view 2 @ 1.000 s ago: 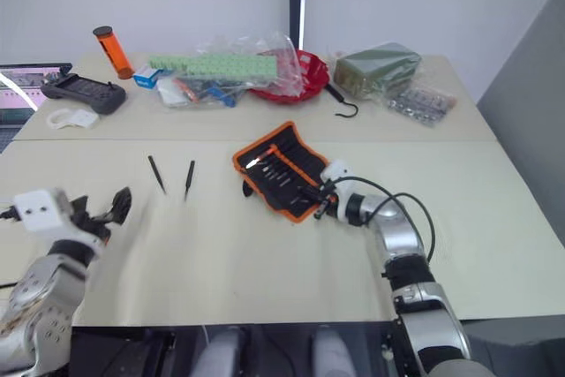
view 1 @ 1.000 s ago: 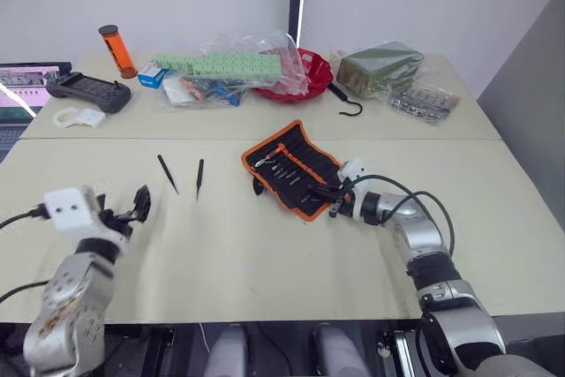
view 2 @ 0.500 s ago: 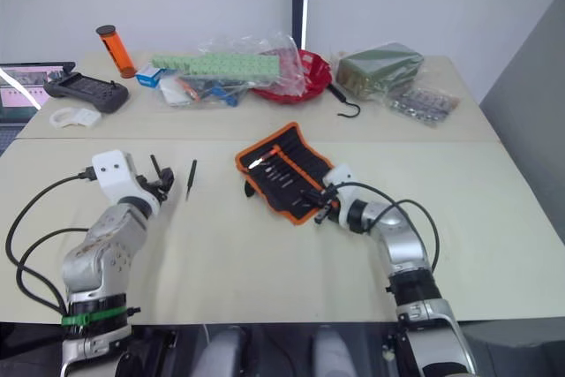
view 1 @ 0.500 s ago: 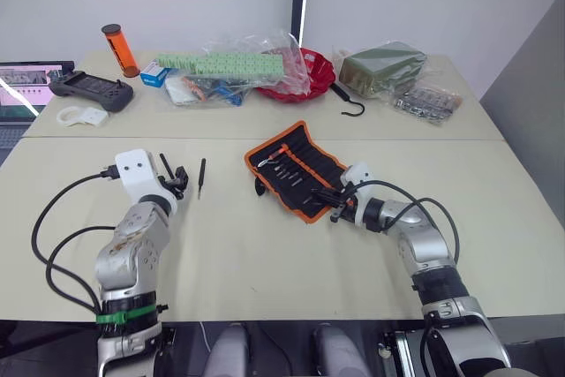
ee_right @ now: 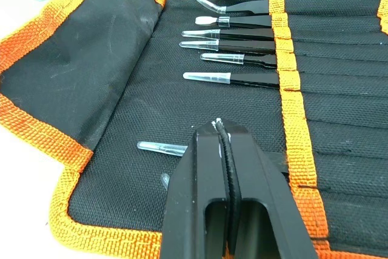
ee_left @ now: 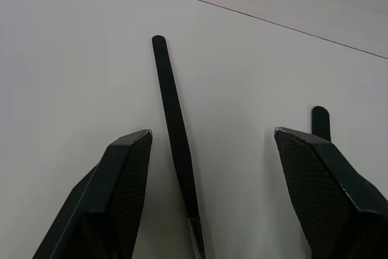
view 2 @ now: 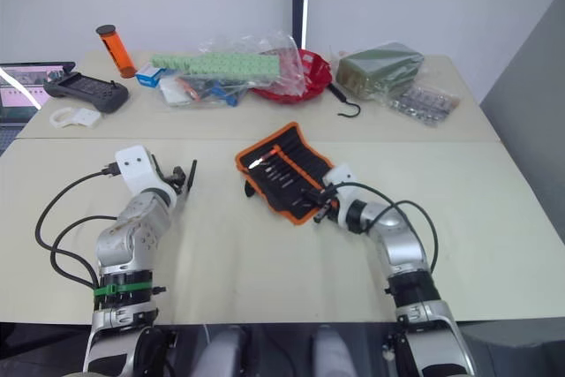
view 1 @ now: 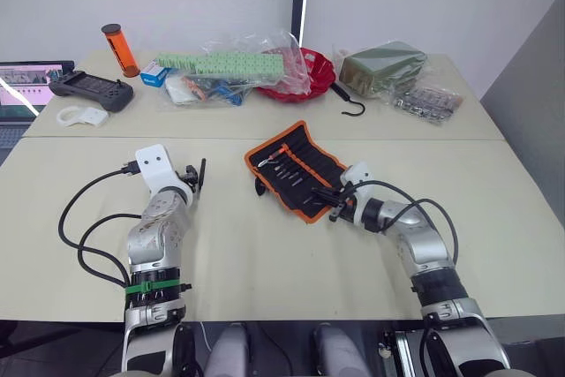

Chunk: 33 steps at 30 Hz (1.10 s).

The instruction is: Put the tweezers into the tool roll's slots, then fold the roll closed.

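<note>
light: bright, even, seemingly overhead | shadows: soft, faint | glare: mild on table (view 1: pixel 265 253) | wrist views: sharp

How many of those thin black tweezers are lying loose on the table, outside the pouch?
2. One tweezer lies between the open fingers of the left gripper; the second tweezer lies just beyond one finger, mostly hidden. Others sit in the tool roll.

Bare table (view 1: pixel 265 253) around tweezers (ee_left: pixel 176 144); tool roll (view 1: pixel 296 169) well right; clutter (view 1: pixel 229 72) far back.
</note>
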Motion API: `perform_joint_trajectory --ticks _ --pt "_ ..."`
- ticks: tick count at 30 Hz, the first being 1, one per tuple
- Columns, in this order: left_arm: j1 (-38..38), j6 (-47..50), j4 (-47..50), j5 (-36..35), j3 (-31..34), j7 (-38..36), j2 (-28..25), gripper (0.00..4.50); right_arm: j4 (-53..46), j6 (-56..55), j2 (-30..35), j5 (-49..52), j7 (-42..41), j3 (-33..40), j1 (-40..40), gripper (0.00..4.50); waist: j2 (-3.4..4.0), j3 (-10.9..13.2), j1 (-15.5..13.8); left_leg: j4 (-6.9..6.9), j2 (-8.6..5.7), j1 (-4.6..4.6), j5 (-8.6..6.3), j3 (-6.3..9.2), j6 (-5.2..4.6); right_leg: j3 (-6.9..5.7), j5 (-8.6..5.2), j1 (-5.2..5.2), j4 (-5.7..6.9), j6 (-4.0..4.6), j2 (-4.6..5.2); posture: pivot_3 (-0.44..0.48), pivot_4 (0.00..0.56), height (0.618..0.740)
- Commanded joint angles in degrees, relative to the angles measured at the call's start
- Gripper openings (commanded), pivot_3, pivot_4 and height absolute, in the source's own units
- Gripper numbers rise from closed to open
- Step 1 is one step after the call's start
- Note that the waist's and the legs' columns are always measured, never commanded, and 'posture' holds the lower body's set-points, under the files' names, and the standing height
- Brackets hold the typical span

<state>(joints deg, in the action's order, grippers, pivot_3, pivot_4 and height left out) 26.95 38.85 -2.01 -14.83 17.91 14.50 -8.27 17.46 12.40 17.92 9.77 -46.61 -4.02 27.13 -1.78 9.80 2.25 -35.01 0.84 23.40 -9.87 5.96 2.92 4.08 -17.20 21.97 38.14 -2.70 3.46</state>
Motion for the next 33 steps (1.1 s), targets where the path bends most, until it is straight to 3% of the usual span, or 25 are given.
perform_joint_trajectory --ticks 1,9,18,28,33 --pt "0.1 -0.4 1.0 1.3 0.6 1.7 0.5 2.58 -0.3 -0.8 0.0 0.0 0.1 -0.3 0.4 0.00 0.00 0.0 0.0 0.00 0.00 0.00 0.00 0.00 0.00 0.00 0.00 0.00 0.00 0.00 0.00 0.000 0.150 0.740" --pt "-1.8 -2.5 4.7 3.1 3.7 5.7 1.7 0.03 0.7 -2.3 -0.1 -1.1 0.0 -1.7 1.3 0.00 0.00 0.0 0.0 0.00 0.00 -0.01 0.00 0.00 0.00 0.00 0.00 0.00 0.00 -0.01 0.00 0.000 0.150 0.740" --pt "-7.5 -3.7 15.0 6.4 1.6 0.8 -3.3 0.03 0.9 -2.4 -0.6 -0.7 0.3 -2.4 1.6 0.00 0.00 0.0 0.1 0.01 0.00 0.04 0.00 -0.01 0.01 0.01 0.01 0.07 0.05 0.00 0.01 0.000 0.150 0.740" --pt "-5.6 -6.4 21.7 0.6 0.7 -18.3 -14.9 0.03 -1.9 -1.7 0.0 1.9 1.0 0.5 1.1 0.00 0.00 0.0 0.0 0.02 0.01 0.04 0.01 0.00 0.02 0.00 0.01 0.07 0.03 0.00 0.00 0.000 0.150 0.740" --pt "-2.9 -2.9 22.6 -3.7 -1.4 -24.9 -17.3 0.03 -5.0 -0.6 0.8 3.7 2.2 3.1 0.7 0.00 0.00 0.0 -0.1 0.00 0.01 0.09 0.01 0.02 0.02 -0.01 0.00 0.07 0.01 0.00 0.00 0.000 0.150 0.740"
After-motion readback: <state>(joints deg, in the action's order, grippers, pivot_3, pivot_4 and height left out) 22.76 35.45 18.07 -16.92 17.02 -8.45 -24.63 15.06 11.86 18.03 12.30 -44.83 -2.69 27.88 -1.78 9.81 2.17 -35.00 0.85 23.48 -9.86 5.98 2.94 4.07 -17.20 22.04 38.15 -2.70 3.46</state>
